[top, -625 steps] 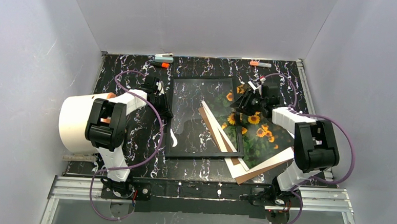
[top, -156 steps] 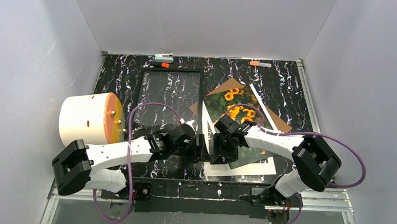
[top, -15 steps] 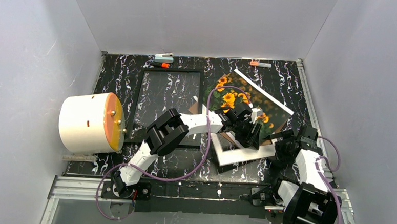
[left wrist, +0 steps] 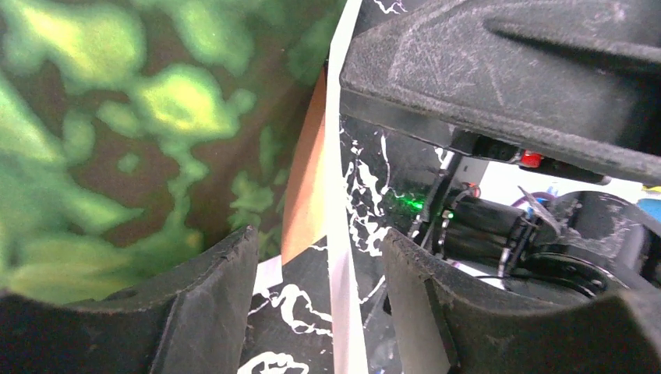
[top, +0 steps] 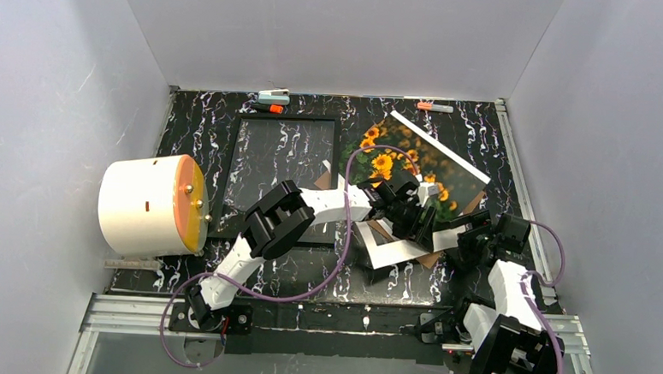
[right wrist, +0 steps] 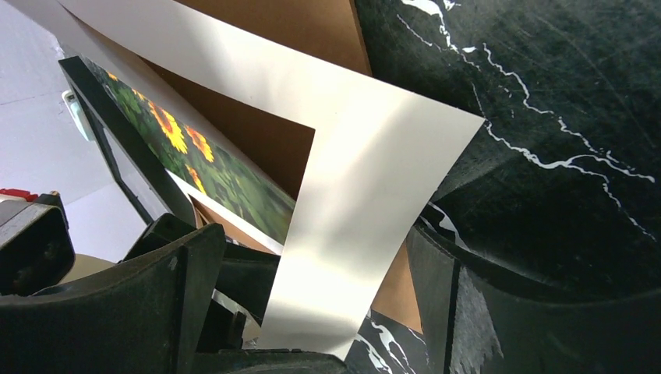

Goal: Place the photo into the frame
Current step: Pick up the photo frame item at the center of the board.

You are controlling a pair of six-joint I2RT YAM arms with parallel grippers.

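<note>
Just beyond the left claw (left wrist: pixel 316 248), the photo (top: pixel 381 164), face up.

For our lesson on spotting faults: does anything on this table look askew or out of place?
Yes. The photo sits at a slant, one edge lifted, on a skewed pile with the white mat and the brown backing board, right of the frame, which lies flat and empty.
</note>
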